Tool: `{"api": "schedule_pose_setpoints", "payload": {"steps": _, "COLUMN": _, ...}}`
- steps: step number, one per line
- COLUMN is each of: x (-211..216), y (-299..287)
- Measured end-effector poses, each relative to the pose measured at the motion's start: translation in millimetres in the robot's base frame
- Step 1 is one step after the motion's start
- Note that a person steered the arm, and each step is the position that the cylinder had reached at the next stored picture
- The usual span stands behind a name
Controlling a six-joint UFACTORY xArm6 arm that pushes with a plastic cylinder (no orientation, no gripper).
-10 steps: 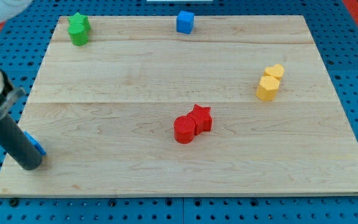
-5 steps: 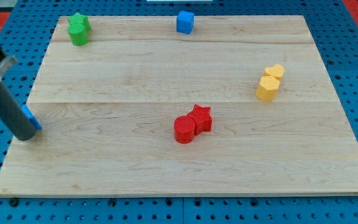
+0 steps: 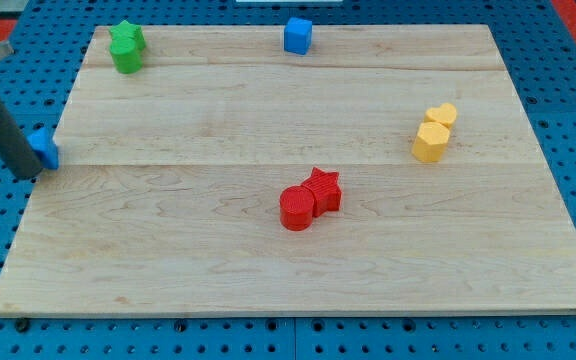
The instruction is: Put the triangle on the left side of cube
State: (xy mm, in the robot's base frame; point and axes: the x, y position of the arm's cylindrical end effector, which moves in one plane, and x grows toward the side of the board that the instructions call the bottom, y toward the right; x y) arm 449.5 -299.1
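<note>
A small blue triangle block [image 3: 44, 146] sits at the wooden board's left edge, about halfway up the view. My tip [image 3: 25, 172] is just to its left and slightly below, touching or nearly touching it, over the blue pegboard. The blue cube [image 3: 297, 35] stands near the board's top edge, about at the centre, far from the triangle and my tip.
A green block pair [image 3: 126, 47] stands at the board's top left. A red cylinder and red star [image 3: 309, 199] touch each other below the centre. Two yellow blocks [image 3: 434, 132] stand at the right. The wooden board [image 3: 168, 250] lies on blue pegboard.
My tip has moved up the view along the board's left edge, and the blue triangle has moved up with it, from near the bottom left to mid-height.
</note>
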Motion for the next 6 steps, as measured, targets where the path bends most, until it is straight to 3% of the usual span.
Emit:
{"api": "schedule_pose_setpoints", "payload": {"steps": 3, "x": -84, "y": -5}}
{"api": "schedule_pose_setpoints", "payload": {"steps": 6, "x": -116, "y": 100}}
